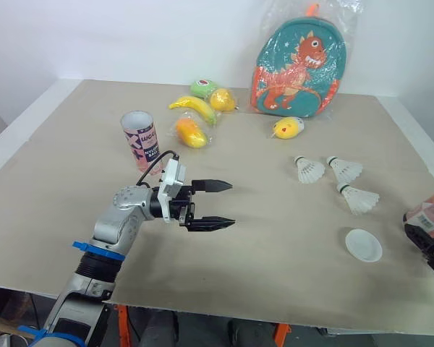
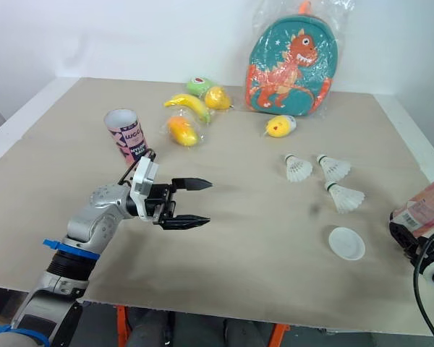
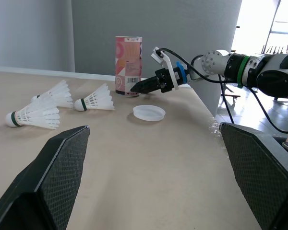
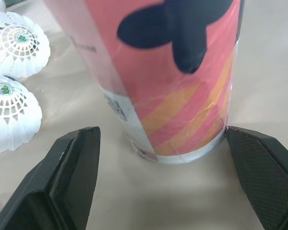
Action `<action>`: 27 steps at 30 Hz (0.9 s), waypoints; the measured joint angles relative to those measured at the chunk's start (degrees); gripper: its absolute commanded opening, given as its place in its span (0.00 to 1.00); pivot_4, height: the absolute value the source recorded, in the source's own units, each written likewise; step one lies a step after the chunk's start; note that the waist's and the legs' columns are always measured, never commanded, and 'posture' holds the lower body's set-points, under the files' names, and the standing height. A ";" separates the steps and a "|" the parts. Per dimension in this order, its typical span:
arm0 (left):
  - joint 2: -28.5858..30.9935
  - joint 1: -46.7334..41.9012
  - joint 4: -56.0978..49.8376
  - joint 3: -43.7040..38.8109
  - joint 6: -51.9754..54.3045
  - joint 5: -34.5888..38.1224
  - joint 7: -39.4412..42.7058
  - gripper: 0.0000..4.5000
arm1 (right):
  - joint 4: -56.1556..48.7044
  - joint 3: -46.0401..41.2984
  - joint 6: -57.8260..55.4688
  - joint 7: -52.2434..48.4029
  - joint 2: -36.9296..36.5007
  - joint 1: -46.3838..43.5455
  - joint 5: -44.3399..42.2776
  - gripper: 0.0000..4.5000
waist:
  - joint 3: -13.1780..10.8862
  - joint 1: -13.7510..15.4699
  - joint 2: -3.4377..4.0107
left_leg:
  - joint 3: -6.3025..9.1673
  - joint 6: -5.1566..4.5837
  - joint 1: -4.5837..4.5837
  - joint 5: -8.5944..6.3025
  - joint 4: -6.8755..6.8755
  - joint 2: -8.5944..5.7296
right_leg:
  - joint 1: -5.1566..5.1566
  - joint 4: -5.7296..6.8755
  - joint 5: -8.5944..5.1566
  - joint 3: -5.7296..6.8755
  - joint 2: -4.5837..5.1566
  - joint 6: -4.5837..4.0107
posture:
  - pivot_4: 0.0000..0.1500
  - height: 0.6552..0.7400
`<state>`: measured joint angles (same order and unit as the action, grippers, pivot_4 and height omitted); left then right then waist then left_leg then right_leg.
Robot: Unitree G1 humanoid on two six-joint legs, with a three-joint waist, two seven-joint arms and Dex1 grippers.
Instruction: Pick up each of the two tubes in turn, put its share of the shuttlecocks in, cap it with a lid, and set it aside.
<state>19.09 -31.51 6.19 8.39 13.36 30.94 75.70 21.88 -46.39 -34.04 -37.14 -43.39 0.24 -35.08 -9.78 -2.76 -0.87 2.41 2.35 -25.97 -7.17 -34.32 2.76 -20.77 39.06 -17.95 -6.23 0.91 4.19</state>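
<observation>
Because the tube [image 4: 149,105] looks light, stiff and smooth, the right gripper [image 4: 161,136], wide open around its base and holding nothing, should clamp its middle gently.

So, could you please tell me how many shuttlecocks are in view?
3 shuttlecocks, all on the table's right: two side by side, the third nearer the robot. Tubes may hide more.

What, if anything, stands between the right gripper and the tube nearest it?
Nothing visible does. The right gripper is open and the tube stands straight ahead of it, with only bare table between. The shuttlecocks lie off to one side.
</observation>
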 measured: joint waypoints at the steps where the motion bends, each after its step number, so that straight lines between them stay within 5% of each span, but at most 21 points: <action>1: -0.01 0.00 0.00 0.00 0.00 0.00 0.00 1.00 | -0.53 -0.01 -0.55 -0.47 -0.11 0.58 -0.42 0.98 | 0.00 0.00 0.00 | 0.00 0.00 0.00 0.00 0.01 0.00 | 0.00 0.00 0.00 0.00 0.00 0.00 | 1.00 1.00; 17: -0.07 0.18 -0.03 -0.08 -1.02 -0.07 -0.38 1.00 | -9.34 -0.99 -5.06 -11.68 -5.09 16.97 -1.91 0.98 | 0.00 0.19 0.07 | 0.04 0.00 -0.03 -0.01 0.05 -0.02 | -0.03 -0.01 -0.25 0.04 0.02 0.19 | 1.00 1.00; 23: 1.64 2.50 -1.37 -1.61 -0.17 0.18 -1.69 1.00 | -20.41 -9.15 -6.50 -15.19 -4.06 25.59 -5.37 0.98 | -0.01 -0.10 0.18 | 0.01 0.01 -0.06 -0.10 0.10 -0.05 | -0.09 -0.01 -0.38 -0.01 0.05 0.19 | 1.00 1.00; 27: 4.94 8.00 -7.07 -3.51 4.44 1.82 -4.10 1.00 | -38.87 -14.00 -8.03 -15.33 -1.33 29.14 -11.98 0.98 | 0.05 0.01 0.30 | 0.05 0.02 -0.02 -0.10 0.16 -0.01 | -0.07 0.00 -0.44 0.05 0.05 0.07 | 1.00 1.00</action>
<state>24.04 -23.51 -0.89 4.88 17.80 32.76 71.60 -16.99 -60.39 -42.08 -52.47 -44.72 29.37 -47.05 -9.73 -2.75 -0.58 2.46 2.37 -25.99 -7.27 -34.16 2.75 -20.85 39.07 -18.39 -6.18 0.96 4.26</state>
